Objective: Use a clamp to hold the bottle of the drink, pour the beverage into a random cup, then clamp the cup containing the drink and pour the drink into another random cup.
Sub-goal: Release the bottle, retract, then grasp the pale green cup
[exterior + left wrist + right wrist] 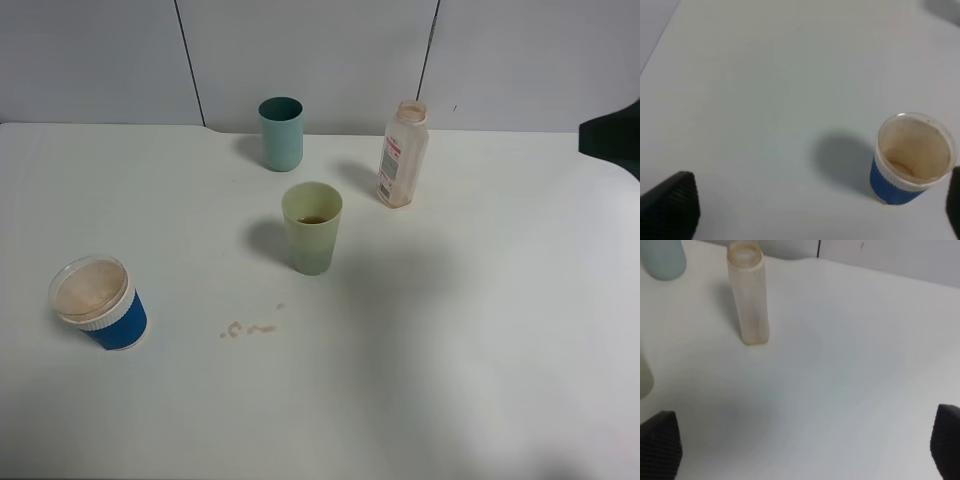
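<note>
From the high camera: a white table (pixel 480 380) fills the frame. At upper centre stands a dark teal plastic tumbler (pixel 281 133). To its right, upper right of centre, stands a small translucent squarish plastic bottle (pixel 402 155) with a white label in red print, upright and uncapped. At centre stands a pale yellow-green tapered plastic tumbler (pixel 312 228) with a little dark brown liquid (pixel 313 219) at its bottom. At lower left sits a short blue cup (pixel 100 302) with a white ribbed band and a clear rim, stained brown inside. A few small brown drops (pixel 250 328) lie on the table between the blue cup and the yellow-green tumbler. A black part of my right arm (pixel 612 138) shows at the right edge.

From my left wrist: my left gripper (pixel 812 210) is spread wide and holds nothing. The blue cup stands ahead of it, close to one black fingertip.

From my right wrist: my right gripper (pixel 804 445) is also spread wide and empty. The bottle stands ahead, well apart from it, with the teal tumbler beyond.
</note>
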You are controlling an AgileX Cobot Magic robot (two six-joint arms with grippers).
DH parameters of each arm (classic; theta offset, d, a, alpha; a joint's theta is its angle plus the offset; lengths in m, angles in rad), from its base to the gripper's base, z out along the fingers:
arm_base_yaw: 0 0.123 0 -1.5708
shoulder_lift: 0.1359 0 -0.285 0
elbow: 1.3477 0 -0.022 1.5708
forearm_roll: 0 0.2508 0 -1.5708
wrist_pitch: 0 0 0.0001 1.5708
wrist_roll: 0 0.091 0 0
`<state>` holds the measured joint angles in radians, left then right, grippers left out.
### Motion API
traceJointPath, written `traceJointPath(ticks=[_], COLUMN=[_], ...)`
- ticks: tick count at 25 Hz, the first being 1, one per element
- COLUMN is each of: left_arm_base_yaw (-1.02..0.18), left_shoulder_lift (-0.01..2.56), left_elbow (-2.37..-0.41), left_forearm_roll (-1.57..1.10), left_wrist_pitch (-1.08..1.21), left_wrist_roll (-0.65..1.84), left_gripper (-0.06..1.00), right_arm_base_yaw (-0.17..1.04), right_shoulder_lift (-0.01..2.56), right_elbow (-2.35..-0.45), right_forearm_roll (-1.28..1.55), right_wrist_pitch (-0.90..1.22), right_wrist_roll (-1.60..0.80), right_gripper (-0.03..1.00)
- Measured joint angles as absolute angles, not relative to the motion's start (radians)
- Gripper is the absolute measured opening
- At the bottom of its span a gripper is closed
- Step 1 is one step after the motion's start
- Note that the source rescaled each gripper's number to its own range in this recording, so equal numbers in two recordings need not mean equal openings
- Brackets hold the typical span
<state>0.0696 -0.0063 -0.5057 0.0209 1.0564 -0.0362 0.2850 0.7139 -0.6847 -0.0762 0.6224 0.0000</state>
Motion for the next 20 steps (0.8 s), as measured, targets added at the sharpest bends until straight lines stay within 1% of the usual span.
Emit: traceJointPath(ticks=[10, 13, 20], left_arm_base_yaw=[0.070, 0.070, 0.070], left_shoulder_lift=[-0.006, -0.006, -0.006], left_elbow=[-0.506, -0.506, -0.506], left_forearm_roll=[0.021, 0.021, 0.021], left_wrist_pitch=[1.056, 1.056, 1.056], left_wrist_roll=[-0.036, -0.036, -0.036], left_gripper=[1.00, 1.00, 1.00], right_arm_base_yaw=[0.285, 0.285, 0.285], right_shoulder_lift=[0.452, 0.390, 0.253], right_elbow=[-0.663, -0.649, -0.549], right_forearm_roll=[-0.071, -0.066, -0.031], right_wrist_pitch=[0.975, 1.023, 1.044], right_wrist_roll=[0.030, 0.034, 0.045], right_gripper=[1.00, 1.00, 1.00])
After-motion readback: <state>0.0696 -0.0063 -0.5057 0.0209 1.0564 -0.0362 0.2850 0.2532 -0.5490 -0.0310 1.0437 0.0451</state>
